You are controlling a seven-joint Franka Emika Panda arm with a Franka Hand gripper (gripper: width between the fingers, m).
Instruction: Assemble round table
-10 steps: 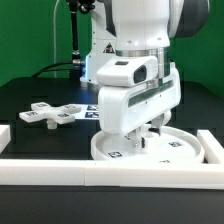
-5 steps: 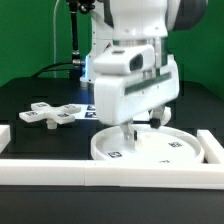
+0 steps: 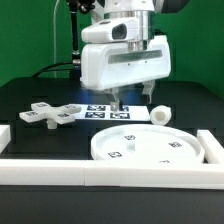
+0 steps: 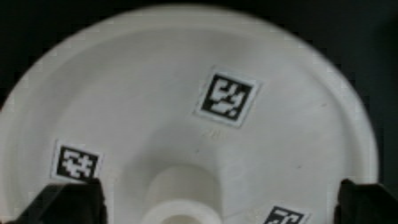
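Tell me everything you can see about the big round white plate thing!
The round disc looks like white plastic, with a raised rim, a round hub in the middle and black-and-white square tags on its face. It lies flat on the black table, close to the white border bar. Nothing holds it or rests on it.

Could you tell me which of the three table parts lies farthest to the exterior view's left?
The cross-shaped foot piece; the round disc and the cylinder leg lie further right.
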